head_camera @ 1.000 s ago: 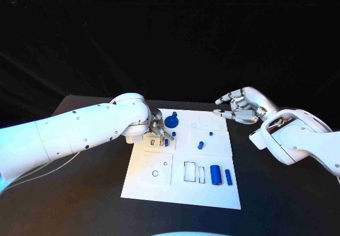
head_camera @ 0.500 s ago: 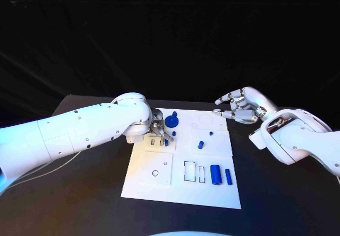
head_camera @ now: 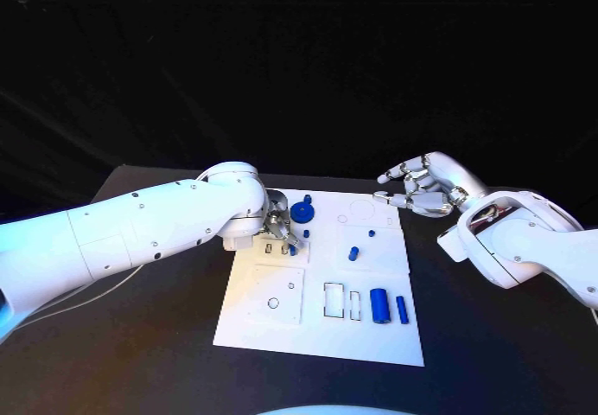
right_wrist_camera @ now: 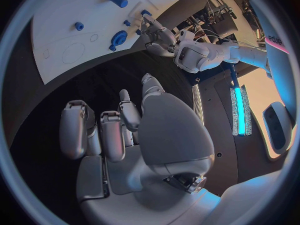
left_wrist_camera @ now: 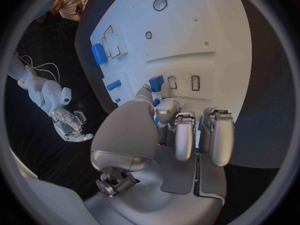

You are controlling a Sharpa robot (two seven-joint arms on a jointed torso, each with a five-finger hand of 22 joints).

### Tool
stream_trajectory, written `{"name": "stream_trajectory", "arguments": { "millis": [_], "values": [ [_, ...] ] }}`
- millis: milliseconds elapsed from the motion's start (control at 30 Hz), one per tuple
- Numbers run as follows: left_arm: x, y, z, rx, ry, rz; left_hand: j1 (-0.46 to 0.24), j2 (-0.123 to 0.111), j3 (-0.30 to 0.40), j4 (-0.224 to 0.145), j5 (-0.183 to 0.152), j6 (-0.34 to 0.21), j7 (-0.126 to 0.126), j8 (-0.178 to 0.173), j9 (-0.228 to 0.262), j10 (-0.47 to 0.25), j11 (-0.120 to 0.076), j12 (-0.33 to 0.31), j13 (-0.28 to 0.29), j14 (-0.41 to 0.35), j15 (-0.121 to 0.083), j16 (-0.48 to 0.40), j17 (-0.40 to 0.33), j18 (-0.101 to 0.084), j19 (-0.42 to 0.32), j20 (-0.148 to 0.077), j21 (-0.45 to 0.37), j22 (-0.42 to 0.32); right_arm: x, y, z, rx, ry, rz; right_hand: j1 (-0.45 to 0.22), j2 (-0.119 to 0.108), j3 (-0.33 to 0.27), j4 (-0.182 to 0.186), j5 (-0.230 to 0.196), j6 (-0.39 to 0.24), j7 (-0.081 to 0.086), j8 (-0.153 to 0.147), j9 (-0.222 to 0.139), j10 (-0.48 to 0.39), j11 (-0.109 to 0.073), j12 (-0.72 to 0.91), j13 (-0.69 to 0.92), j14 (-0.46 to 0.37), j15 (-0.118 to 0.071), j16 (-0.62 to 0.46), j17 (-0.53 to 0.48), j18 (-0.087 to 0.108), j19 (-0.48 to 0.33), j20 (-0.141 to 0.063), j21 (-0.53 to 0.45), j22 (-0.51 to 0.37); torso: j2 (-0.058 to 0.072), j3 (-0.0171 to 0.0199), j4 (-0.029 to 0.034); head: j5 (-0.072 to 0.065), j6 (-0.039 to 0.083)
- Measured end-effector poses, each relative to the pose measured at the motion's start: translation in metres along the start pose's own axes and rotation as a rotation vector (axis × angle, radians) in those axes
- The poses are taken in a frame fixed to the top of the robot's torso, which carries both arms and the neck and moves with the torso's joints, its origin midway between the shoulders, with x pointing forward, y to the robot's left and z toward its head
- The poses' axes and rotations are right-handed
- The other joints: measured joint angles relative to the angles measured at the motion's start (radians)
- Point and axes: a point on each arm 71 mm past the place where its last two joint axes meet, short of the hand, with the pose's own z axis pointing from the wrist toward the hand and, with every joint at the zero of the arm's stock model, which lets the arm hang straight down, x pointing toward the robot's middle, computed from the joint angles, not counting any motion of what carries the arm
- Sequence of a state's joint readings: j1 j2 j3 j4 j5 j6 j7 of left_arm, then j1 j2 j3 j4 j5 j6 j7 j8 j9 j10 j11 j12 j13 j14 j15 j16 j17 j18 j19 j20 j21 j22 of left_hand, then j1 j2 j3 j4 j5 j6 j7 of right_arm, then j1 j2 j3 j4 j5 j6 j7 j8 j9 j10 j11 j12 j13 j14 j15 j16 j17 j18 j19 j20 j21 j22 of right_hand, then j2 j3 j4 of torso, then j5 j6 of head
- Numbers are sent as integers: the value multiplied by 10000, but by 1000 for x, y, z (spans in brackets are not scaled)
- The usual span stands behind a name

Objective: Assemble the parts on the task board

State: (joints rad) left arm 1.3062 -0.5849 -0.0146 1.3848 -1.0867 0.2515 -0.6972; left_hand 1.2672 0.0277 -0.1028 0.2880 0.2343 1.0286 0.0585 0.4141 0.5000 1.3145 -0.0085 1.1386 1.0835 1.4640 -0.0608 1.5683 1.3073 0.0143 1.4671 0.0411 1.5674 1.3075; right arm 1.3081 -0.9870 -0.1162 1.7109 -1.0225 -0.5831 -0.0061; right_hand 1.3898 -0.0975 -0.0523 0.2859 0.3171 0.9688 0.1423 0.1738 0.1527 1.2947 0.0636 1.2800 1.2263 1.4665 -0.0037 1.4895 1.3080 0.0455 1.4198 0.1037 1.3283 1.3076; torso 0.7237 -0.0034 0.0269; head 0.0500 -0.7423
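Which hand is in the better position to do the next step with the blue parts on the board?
Probably the left hand: its fingertips are already down at a small blue part on the task board. The right hand hovers at the board's far right corner, holding nothing.

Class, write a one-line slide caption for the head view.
Left hand works small blue parts on white task board; right hand hovers empty.
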Motion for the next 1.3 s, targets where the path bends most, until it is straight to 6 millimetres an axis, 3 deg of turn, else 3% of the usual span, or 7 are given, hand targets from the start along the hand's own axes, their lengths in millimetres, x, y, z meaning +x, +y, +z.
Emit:
{"name": "stream_trajectory", "arguments": {
  "millis": [600, 833, 900, 967, 1033, 1100, 1300],
  "values": [
    [0, -1, 2, -31, 152, 130, 119, 119, 127, -15, 0, -21, -21, -1, 43, 0, 0, 0, 25, 0, 0, 0, 7, 1, 0, 0, 0, 0, 1, 0, 0, -4, 87, 9, 0, 0, -28, -29, -42, 0, 0, 39, 7, 0, 0, 0, 0, 0, 0, 0, -2, 0, 0, 0, 0, -2, 3, 0, -3, -21, -49],
    [-1, -1, 1, -7, 149, 59, 1494, 340, 1437, -368, 60, -346, -61, -105, 100, -119, -100, -155, 5, 16, -126, 0, 6, 3, -1, -75, -1, -1, 1, 0, 0, -2, 108, 9, 1, -1, -28, -29, -54, 0, 0, 39, 6, 0, 1, 1, 0, 0, 0, 0, -3, 0, 0, 0, 0, -3, -2, 0, -1, -25, -57],
    [-2, 0, 1, -1, 181, -20, 1995, 181, 1908, 72, 115, -452, 18, -158, 109, -184, -75, -290, -72, 16, -125, 0, 6, 4, 0, -145, -1, -1, 1, 0, 0, 0, 113, 9, 1, -1, -28, -29, -54, 0, 0, 39, 6, 0, 1, 1, 0, 0, 0, 0, -3, 0, 0, 0, 0, -3, -1, 0, 0, -24, -57],
    [-1, 1, 1, -15, 225, -96, 2253, -200, 2759, 741, 115, -485, 59, -151, 256, -196, -63, -363, -140, 32, -69, 0, 6, 3, 0, -146, -1, -1, 2, 0, 0, -1, 121, 9, 0, -1, -28, -29, -54, 0, 0, 39, 6, 0, 0, 1, 0, 0, 0, 0, -3, 0, 0, 0, 0, -3, -1, 0, 1, -18, -58],
    [-1, 3, 2, -24, 284, -198, 2084, -757, 3924, 738, 114, -505, 86, -143, 257, -212, -41, -402, -125, 33, -69, 0, 6, 4, 0, -146, -1, -1, 2, 0, 0, 2, 126, 8, 0, -1, -28, -29, -54, 0, 0, 39, 6, 0, 1, 1, 0, 0, 0, 0, -4, 0, 0, 0, 0, 4, -2, 5, 1, -13, -65],
    [-1, 5, 2, -33, 336, -291, 1562, -1466, 5479, 708, 72, -513, 95, 168, 455, -118, -22, -402, -116, 34, -70, 0, 5, 3, 0, -146, -1, -1, 1, 0, 0, 9, 125, 4, 0, 0, -28, -29, -54, 0, 0, 39, 5, 0, 1, 1, 0, 0, 0, 0, -3, 0, 0, 0, 0, 5, -3, 6, 3, -12, -68],
    [-2, 14, 1, -121, 382, -633, 902, -1864, 6321, 631, 28, -514, 95, 382, 1173, -51, -55, -402, -97, 33, -70, 0, 5, 3, 0, -145, -1, -1, 1, -1, 0, 39, 107, -14, -53, 53, -28, -29, 3, 0, 0, 39, 5, 0, 1, 1, 0, 0, 0, 0, -4, 0, 27, -26, 0, 5, -7, 7, 11, 11, -65]
  ]
}}
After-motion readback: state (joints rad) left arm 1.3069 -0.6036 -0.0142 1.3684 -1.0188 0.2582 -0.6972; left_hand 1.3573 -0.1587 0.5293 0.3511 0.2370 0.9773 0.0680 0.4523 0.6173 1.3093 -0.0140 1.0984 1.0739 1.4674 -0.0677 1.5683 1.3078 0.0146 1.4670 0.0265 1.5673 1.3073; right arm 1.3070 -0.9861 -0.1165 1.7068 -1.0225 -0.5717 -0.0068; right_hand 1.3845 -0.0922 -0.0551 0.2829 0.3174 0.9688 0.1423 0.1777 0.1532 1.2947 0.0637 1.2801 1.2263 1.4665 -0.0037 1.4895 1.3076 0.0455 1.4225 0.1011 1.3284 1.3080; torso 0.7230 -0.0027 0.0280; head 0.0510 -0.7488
